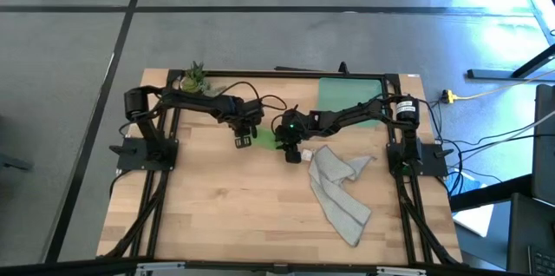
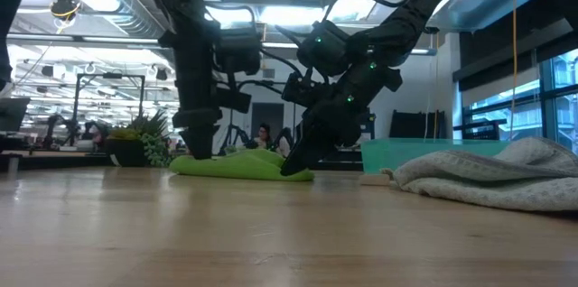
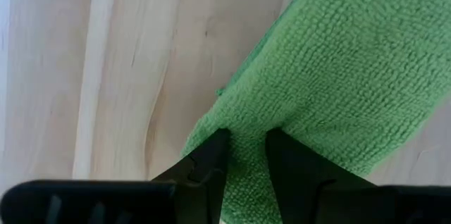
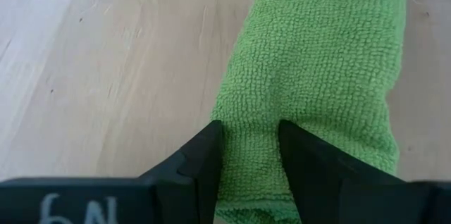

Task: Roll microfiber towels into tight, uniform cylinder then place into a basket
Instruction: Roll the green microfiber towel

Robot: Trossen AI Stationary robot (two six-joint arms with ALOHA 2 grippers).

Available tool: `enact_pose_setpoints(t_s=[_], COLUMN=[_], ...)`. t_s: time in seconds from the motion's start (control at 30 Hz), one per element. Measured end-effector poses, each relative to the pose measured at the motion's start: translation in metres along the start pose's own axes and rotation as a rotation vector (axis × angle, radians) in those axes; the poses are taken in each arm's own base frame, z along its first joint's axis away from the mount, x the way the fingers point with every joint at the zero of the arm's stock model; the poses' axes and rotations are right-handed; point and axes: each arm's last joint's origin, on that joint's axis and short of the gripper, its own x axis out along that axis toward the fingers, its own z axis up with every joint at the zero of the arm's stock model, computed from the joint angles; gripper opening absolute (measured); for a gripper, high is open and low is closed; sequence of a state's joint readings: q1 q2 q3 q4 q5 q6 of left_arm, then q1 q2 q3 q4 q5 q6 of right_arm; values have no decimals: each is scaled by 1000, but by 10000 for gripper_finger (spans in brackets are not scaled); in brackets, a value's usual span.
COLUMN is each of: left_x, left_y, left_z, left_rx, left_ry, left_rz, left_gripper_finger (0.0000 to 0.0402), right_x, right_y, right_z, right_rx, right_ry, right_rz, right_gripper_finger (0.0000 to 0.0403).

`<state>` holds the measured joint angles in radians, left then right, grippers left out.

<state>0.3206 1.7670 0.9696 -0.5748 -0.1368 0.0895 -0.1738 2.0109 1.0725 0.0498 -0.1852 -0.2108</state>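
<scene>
Wrist views: both pincers [image 3: 246, 155] [image 4: 250, 155] clamped on green towel [image 3: 338, 76], its ends hidden.

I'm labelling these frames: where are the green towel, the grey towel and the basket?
green towel [image 4: 317, 76]: right wrist view, middle of its folded pile.
grey towel [image 1: 338, 191]: high view, middle of the crumpled cloth.
basket [image 1: 342, 94]: high view, bare floor.

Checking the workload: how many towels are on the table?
2. The green towel lies at the table's middle, gripped by the left tool and right tool; the grey towel lies crumpled toward the right.
</scene>
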Motion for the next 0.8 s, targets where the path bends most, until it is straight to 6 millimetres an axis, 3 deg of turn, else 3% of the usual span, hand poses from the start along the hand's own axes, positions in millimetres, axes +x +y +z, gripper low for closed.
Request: enact_pose_setpoints(t_s=[0.57,0.8], left_x=[2,2], left_y=[0,0], left_z=[-1,-1], left_rx=[0,0], left_ry=[3,2], left_rz=[0,0], left_gripper_finger=[98,98], right_x=[0,-4], right_y=[0,-2], right_z=[0,13], right_rx=[25,24], right_ry=[-3,19], right_rz=[-1,-1], right_gripper_finger=[146,181])
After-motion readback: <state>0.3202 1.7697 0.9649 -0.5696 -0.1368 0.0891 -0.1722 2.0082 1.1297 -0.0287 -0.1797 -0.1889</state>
